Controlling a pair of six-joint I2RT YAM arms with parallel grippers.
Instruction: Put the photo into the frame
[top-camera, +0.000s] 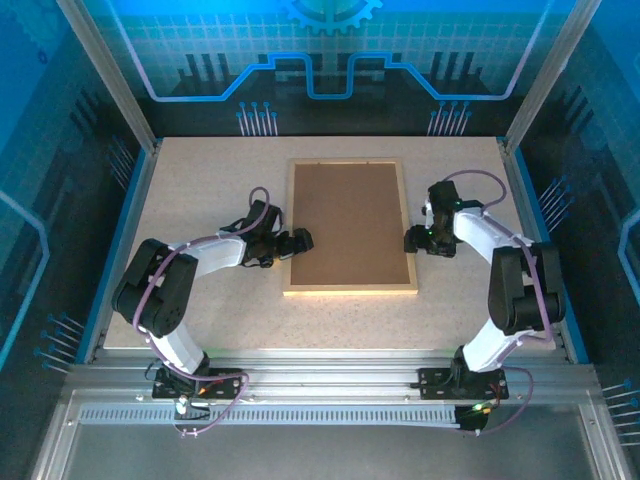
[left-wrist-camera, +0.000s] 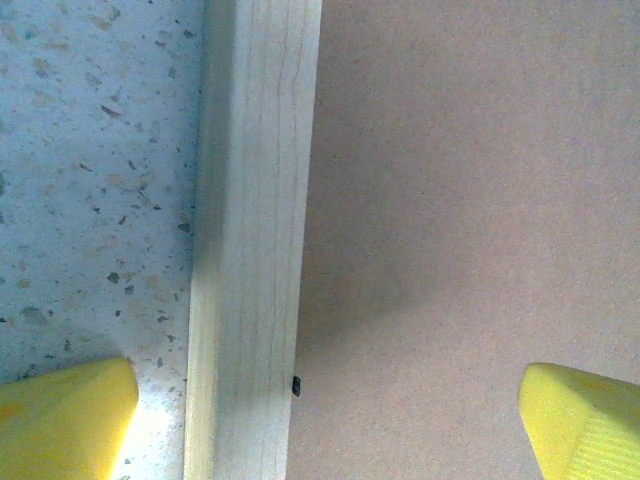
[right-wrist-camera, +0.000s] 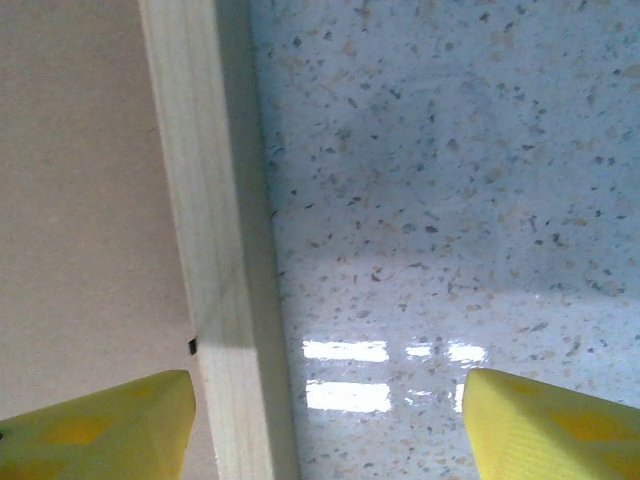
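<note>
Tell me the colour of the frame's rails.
Pale, light-coloured wood with faint grain; the frame shows it best in the left wrist view.

Brown backing board (top-camera: 350, 222) lies flat on the speckled table (top-camera: 200, 190)

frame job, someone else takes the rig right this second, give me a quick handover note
Left gripper: open, fingers astride the left rail of the frame, gripping nothing.
Right gripper: open, astride the right rail, gripping nothing.
The frame lies flat mid-table, with the brown backing board inside it, facing up.
Done: board is in; what lies under it cannot be told.
Left: probably grip both rails, then lift or turn the frame to check.
</note>
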